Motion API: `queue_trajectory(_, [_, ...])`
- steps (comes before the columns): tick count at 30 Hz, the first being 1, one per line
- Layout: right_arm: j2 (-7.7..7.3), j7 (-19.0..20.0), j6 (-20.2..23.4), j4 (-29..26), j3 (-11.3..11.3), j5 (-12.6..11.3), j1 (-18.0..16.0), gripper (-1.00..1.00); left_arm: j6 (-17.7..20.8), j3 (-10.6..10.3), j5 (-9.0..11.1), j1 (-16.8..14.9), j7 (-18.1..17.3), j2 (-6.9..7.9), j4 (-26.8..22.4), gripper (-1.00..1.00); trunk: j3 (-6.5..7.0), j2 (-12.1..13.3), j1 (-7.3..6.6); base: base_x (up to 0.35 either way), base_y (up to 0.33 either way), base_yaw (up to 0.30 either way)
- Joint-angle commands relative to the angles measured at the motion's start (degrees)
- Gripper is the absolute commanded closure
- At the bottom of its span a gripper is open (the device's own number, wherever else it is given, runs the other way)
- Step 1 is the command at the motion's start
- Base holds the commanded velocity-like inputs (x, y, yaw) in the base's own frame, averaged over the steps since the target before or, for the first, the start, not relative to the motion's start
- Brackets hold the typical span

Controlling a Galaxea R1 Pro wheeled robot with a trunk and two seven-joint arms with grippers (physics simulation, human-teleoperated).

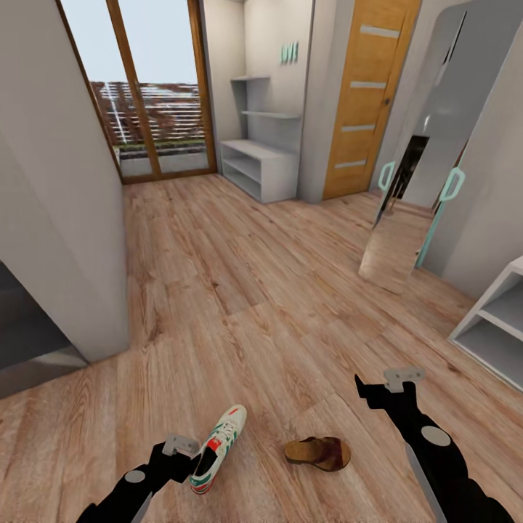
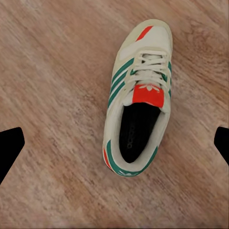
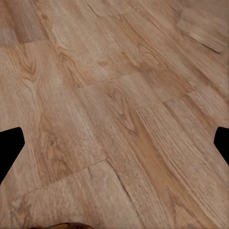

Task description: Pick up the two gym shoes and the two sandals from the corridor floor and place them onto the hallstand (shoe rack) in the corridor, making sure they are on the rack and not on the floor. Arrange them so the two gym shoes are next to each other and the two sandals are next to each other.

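Note:
One gym shoe (image 1: 218, 447), off-white with green stripes and a red tongue, lies on the corridor floor (image 1: 240, 290) close in front of me, toe pointing away. My left gripper (image 1: 181, 444) hovers open just left of its heel; in the left wrist view the gym shoe (image 2: 138, 100) lies below the spread fingertips (image 2: 10, 148). One dark brown sandal (image 1: 317, 452) lies to the shoe's right. My right gripper (image 1: 374, 392) hangs open above bare planks right of the sandal. The hallstand (image 1: 254, 149) stands far off by the glass door. The second shoe and second sandal are out of view.
A grey wall corner (image 1: 65, 218) juts in at the left. A tall mirror (image 1: 407, 218) leans at the right, with another grey shelf unit (image 1: 494, 327) nearer to me. An orange door (image 1: 367, 94) stands beside the hallstand. Open flooring stretches between me and the rack.

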Motion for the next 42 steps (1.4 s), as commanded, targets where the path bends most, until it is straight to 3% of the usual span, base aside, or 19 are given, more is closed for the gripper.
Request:
queue_trajectory(1, [-0.02,0.0,0.3,-0.1,0.0,0.0,0.0,-1.00,0.0,-0.1,-0.6,0.0,-0.1,0.04,-0.1,-1.00,-0.28,-0.4,0.21,0.000,0.000,0.000])
queue_trajectory(15, [-0.06,0.1,0.3,-0.2,0.1,0.0,0.0,-1.00,-0.3,-0.1,-0.6,0.0,-0.1,-0.02,0.1,-1.00,-3.03,-6.1,3.29,0.000,0.000,-0.032])
queue_trajectory(29, [0.12,0.0,0.3,-0.3,0.2,0.0,0.0,-1.00,-0.1,-0.2,-0.8,0.0,0.4,-0.29,0.0,-1.00,-3.58,-6.1,3.29,0.000,0.000,-0.168])
queue_trajectory(42, [0.15,0.0,0.3,-0.3,0.2,0.0,0.0,-1.00,0.1,-0.1,-0.9,-0.1,0.6,0.01,-0.1,-1.00,-5.95,-11.3,6.14,0.000,0.000,-0.024])
